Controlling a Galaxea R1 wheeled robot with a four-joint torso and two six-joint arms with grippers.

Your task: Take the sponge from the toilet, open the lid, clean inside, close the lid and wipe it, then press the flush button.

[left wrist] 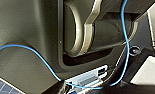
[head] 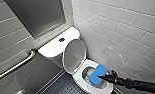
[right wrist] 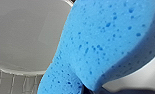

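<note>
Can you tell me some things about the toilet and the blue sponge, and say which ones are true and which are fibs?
1. The lid is standing up, open. True.
2. The sponge is lying on the tank. False: the right gripper holds it in its jaws over the bowl of the toilet.
3. The flush button is a dark dot on top of the tank. True.
4. The sponge is yellow. False: it is bright blue.
5. A metal grab bar runs along the wall beside the toilet. True.
</note>
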